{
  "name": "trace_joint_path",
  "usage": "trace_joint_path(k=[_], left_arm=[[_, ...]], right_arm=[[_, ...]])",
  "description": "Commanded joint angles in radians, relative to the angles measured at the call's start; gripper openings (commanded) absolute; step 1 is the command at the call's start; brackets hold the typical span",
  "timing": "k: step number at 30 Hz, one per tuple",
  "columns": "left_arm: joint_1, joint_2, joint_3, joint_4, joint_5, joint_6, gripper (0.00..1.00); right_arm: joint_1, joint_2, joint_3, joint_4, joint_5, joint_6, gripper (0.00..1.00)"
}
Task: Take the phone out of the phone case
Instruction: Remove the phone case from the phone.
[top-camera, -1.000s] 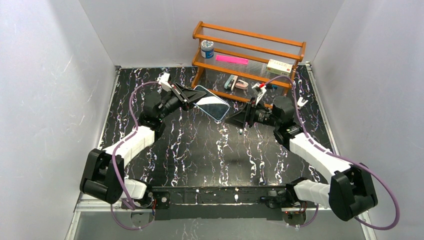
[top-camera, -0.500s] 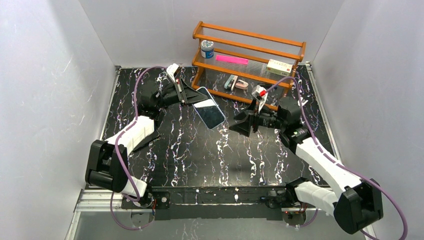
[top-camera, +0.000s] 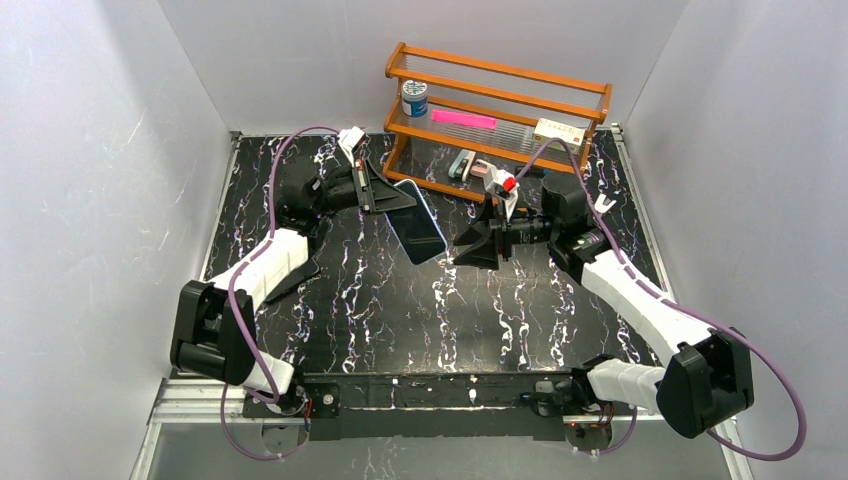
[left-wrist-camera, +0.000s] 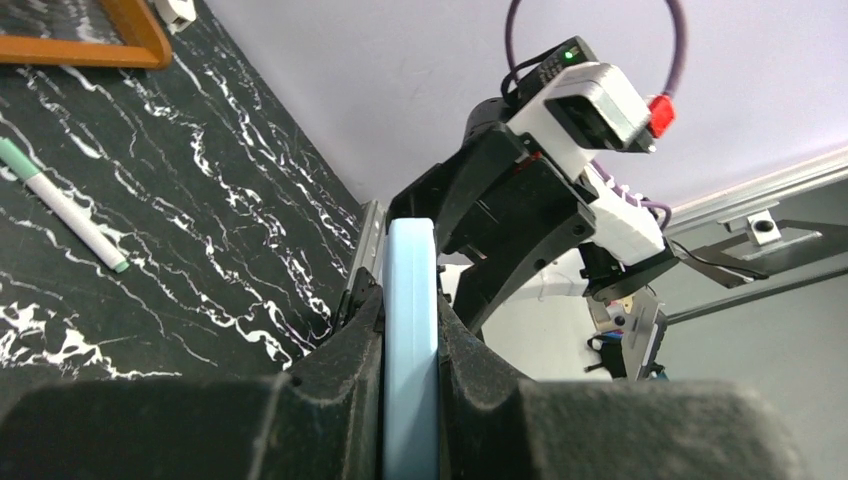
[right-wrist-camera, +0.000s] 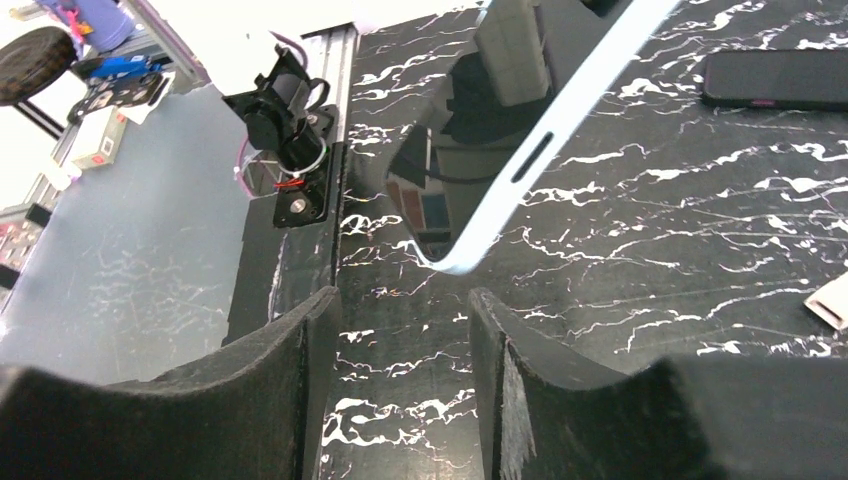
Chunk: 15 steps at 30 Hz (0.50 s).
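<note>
The phone, case on, hangs tilted above the table
The left gripper pinches its upper end; the right gripper, spread, sits just off the free lower corner, not touching

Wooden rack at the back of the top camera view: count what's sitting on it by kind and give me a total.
Blue-and-white jar: 1
Pink flat bar: 1
White box: 1
Small items on the lower tier, too small to name: 2
Total on the rack: 5
</note>
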<state>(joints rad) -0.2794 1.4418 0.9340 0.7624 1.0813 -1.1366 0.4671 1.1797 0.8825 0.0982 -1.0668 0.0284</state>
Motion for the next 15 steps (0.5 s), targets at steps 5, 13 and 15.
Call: trace_joint_path(k=[5,13,15], left_arm=[[0.001,-0.102,0.143,-0.377,-0.059,0.292,0.0],[-0.004,-0.133,0.142,-0.38,-0.038,0.309,0.0],[-0.005,-0.143,0.137,-0.38,-0.032,0.318,0.0]], right_arm=[[0.021,0.041,0.079,-0.014,-0.081,-0.083,0.54],[0.029,0.073,0.09,-0.032,-0.048,-0.118,0.53],[0.03,0.076,0.091,-0.028,-0.045,-0.119,0.53]])
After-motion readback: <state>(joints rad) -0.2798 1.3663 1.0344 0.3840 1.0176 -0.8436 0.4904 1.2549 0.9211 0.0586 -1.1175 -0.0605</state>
